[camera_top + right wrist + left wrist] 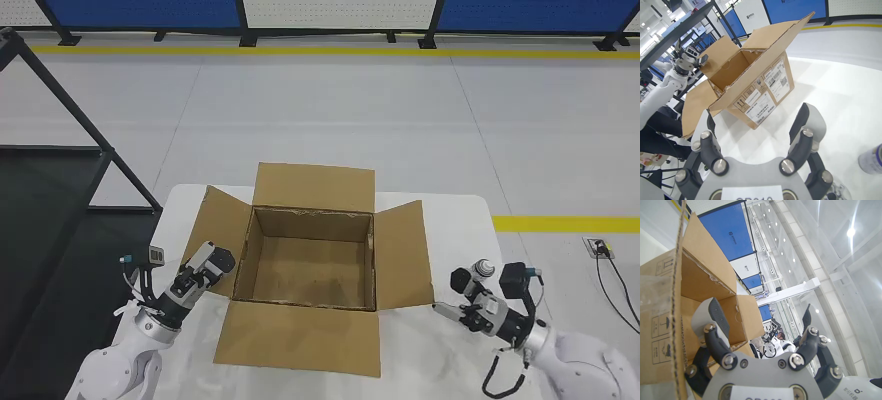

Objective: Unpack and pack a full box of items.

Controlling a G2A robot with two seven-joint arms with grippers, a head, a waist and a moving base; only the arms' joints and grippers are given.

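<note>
Cardboard box [312,224] (corrugated, square-mouthed) standing open.

A large industrial robot-lab hall: blue panel partitions [140,12] on black feet, a yellow painted floor line [300,50], pale glossy flooring [330,110] and a high white ceiling [819,237] with round lamps.

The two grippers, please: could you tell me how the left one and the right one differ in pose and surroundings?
The left gripper sits by the box's left flap; the right gripper is near the right flap's front corner. The left gripper tilts upward past the box; the right gripper points roughly level over the table. A can stands beside the right gripper, not the left gripper. Both are open and hold nothing.
</note>
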